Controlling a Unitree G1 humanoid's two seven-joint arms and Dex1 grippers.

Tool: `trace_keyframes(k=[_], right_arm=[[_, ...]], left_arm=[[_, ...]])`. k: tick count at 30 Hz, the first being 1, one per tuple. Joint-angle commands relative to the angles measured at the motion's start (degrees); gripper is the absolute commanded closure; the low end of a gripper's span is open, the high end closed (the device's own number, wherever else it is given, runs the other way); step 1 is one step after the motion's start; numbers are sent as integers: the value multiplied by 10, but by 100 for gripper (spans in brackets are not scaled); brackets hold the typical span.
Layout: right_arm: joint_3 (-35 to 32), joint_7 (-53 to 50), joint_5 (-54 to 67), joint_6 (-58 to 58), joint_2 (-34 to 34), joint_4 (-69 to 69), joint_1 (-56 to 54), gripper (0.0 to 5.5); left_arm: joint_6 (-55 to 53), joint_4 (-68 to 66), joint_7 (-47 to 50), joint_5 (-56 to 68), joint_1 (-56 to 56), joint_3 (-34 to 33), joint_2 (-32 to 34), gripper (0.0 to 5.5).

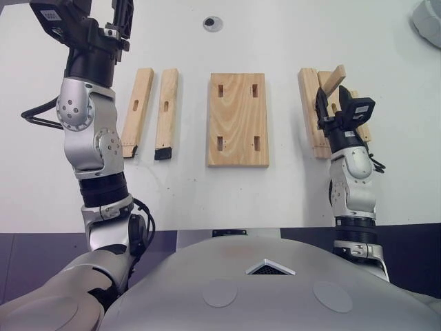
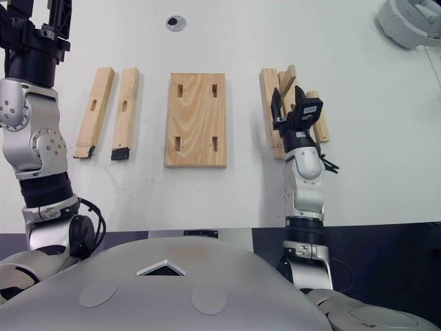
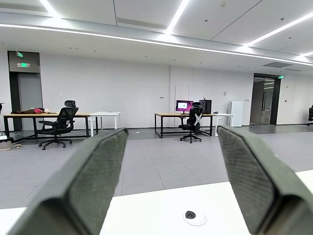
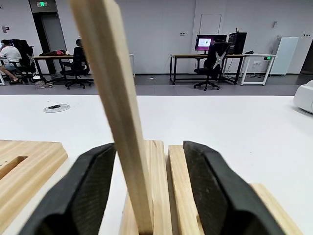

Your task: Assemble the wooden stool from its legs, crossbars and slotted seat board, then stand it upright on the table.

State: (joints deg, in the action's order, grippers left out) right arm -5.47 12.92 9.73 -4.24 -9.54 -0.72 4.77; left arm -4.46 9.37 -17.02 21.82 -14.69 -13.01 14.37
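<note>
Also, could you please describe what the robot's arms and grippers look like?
Both arms are silver-grey, with rounded joint housings and black collars between segments. The left arm has round caps dotted with screws and looping black cables. The right arm carries thinner black wires. The left gripper and right gripper are black and two-fingered, with textured pads and small white labels on their housings.

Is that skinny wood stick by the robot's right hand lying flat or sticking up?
Sticking up, tilted. The stick rises from the wood pile, between the open fingers of the right gripper.
</note>
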Motion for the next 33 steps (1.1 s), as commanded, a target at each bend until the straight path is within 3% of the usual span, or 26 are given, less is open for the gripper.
trace_keyframes(k=[1,3,5,15,23,30,33], right_arm=[[7,-3,-14,102,-26,87,73,218],[16,7,-15,174,-48,159,118,184],[12,10,1,267,-66,220,145,184],[2,0,51,521,-79,305,109,184],[-14,-25,48,568,-61,287,114,184],[9,-28,14,575,-95,249,95,184],[41,-20,0,579,-114,259,91,232]], left_arm=[[1,8,0,-5,0,-2,7,212],[0,22,5,-8,14,-5,7,212],[0,26,7,-10,22,-6,6,212],[-2,43,18,-19,40,-5,3,212],[-3,48,17,-28,43,1,2,212],[-1,42,16,-30,36,8,2,212],[0,43,17,-30,39,7,2,212]])
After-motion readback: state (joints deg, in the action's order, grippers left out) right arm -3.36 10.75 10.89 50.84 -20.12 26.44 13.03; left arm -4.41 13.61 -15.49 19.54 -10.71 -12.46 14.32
